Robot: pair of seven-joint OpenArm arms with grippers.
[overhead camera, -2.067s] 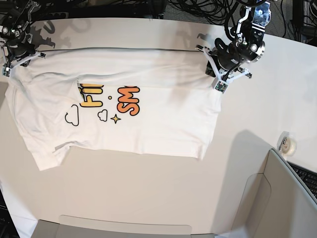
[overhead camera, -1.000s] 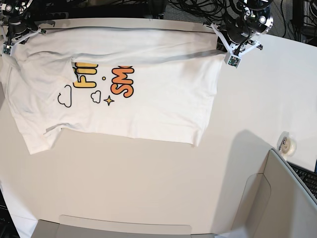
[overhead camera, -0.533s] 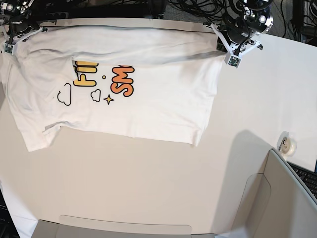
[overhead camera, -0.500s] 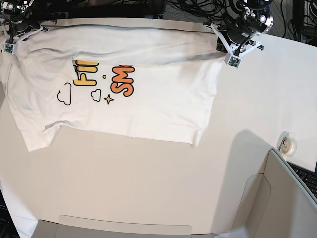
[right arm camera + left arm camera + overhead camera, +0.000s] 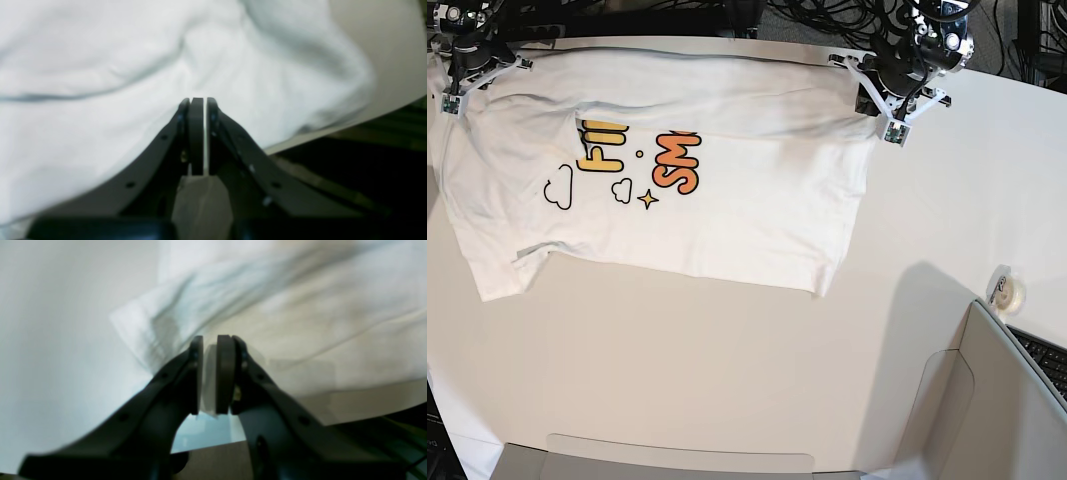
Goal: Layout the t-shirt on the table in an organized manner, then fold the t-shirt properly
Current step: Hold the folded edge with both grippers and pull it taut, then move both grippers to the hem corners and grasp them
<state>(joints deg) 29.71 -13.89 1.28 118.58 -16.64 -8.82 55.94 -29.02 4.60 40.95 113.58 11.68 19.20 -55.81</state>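
Both arms reach to the far edge of the tabletop (image 5: pixel 727 380), one near each far corner.

Left hand (image 5: pixel 879 112): we see it at the far right corner in the base view, wrist angled down and inward. In the left wrist view its dark pads (image 5: pixel 226 373) stand nearly together, a thin fold of the t-shirt (image 5: pixel 300 323) pinched between them.

Right hand (image 5: pixel 467 80): at the far left corner, partly cut by the frame edge. In the right wrist view its pads (image 5: pixel 196 133) are pressed almost flush, with only a sliver of white cloth showing between them.

Both hands sit low over the tabletop.
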